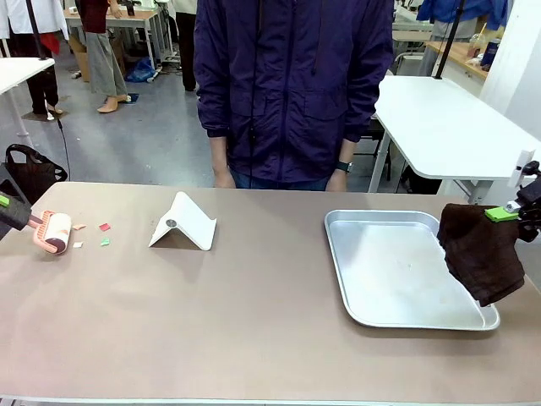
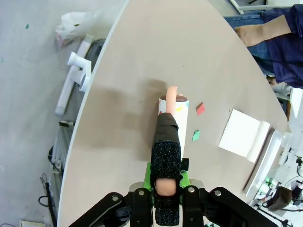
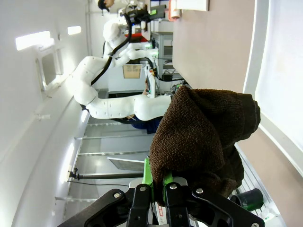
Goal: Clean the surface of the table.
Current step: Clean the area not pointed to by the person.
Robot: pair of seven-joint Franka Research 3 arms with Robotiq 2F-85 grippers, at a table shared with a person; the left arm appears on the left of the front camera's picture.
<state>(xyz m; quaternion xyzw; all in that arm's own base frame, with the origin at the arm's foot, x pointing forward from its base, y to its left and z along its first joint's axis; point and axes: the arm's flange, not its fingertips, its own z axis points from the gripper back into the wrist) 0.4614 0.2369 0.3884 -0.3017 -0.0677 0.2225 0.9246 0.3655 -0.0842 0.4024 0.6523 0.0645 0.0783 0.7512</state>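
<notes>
Desk: beige-brown top across the whole front view, lying below both end effectors.
Left end effector: at the desk's left end, jaws narrow and clamped on the black-wrapped handle of a lint roller.
Lint roller: white roll in a pink frame, low on the desk top, beside the left edge.
Paper scraps: red, green and pale bits on the desk just right of the roll.
Right end effector: raised over the desk's right end, pinched tight on a brown cloth.
Brown cloth: hangs down over the right rim of the metal tray; contact cannot be told.
White folded card: standing tent-like on the desk, between the scraps and the tray.
Person: standing at the far edge.
</notes>
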